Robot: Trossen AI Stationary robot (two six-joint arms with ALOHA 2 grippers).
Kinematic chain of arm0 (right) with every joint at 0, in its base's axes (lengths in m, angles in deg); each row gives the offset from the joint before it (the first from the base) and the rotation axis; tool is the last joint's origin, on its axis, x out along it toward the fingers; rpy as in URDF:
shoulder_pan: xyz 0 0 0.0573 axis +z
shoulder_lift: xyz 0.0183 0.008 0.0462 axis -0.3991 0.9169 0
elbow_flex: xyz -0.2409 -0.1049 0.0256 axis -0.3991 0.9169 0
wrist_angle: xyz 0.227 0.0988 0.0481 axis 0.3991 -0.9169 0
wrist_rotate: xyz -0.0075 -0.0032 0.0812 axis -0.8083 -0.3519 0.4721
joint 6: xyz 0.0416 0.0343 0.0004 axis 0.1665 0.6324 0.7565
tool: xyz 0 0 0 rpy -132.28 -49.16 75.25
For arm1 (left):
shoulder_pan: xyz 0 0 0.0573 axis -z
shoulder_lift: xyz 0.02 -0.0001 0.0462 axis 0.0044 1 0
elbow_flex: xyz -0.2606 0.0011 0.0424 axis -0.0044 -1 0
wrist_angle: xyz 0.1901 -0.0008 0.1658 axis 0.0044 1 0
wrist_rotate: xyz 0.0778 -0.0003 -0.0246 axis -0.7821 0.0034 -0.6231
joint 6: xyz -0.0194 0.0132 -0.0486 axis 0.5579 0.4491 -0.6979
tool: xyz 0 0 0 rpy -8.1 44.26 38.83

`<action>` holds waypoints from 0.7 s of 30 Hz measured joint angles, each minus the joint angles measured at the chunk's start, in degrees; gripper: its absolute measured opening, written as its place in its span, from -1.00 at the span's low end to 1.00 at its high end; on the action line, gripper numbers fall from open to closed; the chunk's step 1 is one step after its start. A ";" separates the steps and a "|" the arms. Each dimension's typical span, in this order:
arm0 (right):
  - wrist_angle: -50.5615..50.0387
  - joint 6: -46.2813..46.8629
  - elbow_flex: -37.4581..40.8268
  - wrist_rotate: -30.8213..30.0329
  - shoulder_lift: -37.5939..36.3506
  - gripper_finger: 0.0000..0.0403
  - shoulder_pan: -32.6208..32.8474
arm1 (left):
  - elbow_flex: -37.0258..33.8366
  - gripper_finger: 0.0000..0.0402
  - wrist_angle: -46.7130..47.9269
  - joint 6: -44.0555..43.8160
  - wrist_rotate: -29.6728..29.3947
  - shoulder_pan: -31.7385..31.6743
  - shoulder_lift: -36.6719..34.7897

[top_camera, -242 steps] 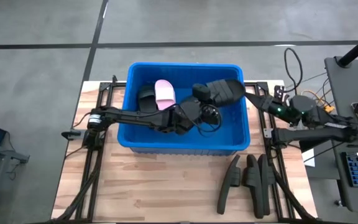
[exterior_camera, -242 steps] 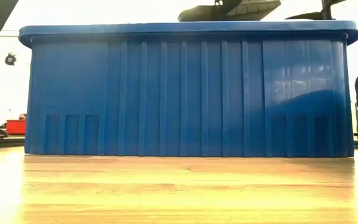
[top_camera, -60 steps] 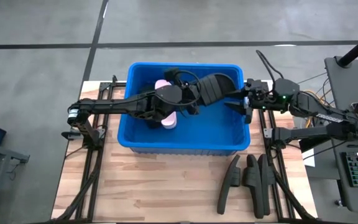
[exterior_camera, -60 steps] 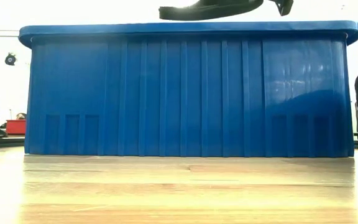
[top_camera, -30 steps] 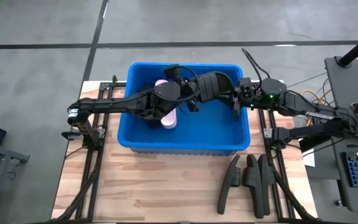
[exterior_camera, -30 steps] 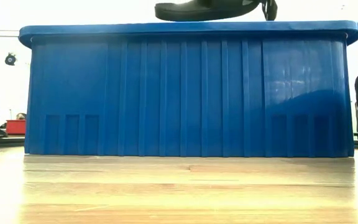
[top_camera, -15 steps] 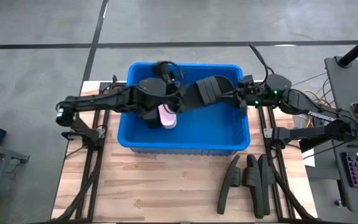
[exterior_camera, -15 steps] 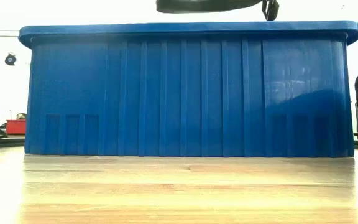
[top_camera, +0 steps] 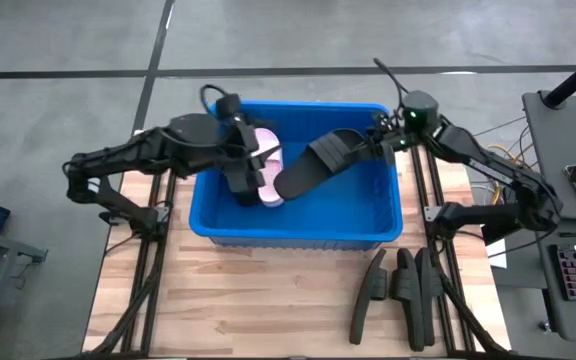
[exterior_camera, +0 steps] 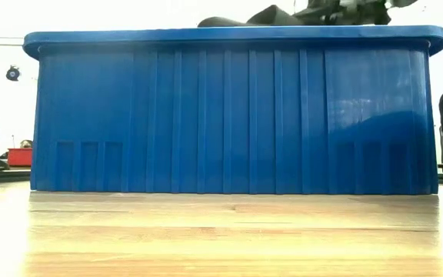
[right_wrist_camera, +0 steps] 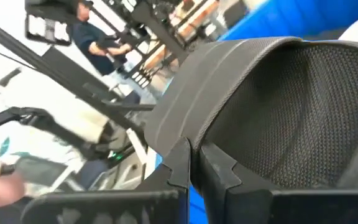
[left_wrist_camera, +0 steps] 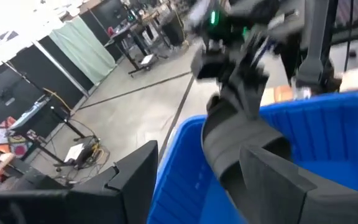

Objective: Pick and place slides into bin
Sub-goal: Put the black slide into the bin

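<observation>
Right tool (top_camera: 372,146) clamped on black slide (top_camera: 316,163), held tilted over the bin (top_camera: 388,218). Left tool (top_camera: 253,160) fingers apart, over pink slide (top_camera: 267,163) inside bin. Three black slides (top_camera: 400,287) on worktop (top_camera: 268,300). No legible writing.

Right gripper (top_camera: 373,147) closed, arm reaching in from the right, left gripper (top_camera: 251,160) half open, arm bent

The left gripper (top_camera: 251,158) lets go of the black slide (top_camera: 313,163) and pulls back; the right gripper (top_camera: 371,145) alone now holds it, tilted down into the bin (top_camera: 298,232).
</observation>
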 joint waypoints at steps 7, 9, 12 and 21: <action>-1.64 -3.13 -2.29 16.47 8.67 -0.96 -5.16 | -0.04 0.05 1.92 -5.56 7.98 -0.04 -2.01; -1.37 -2.55 -4.33 19.04 10.90 -0.96 -5.25 | -0.03 0.05 2.16 -5.55 13.29 -0.04 -1.12; -2.01 -1.67 -8.00 24.16 14.08 -0.96 -5.14 | -0.02 0.05 2.57 -3.27 19.45 -0.09 1.36; -13.57 -5.03 -18.74 27.21 20.87 -0.96 -5.18 | 0.16 0.05 1.92 11.53 7.90 -0.11 9.89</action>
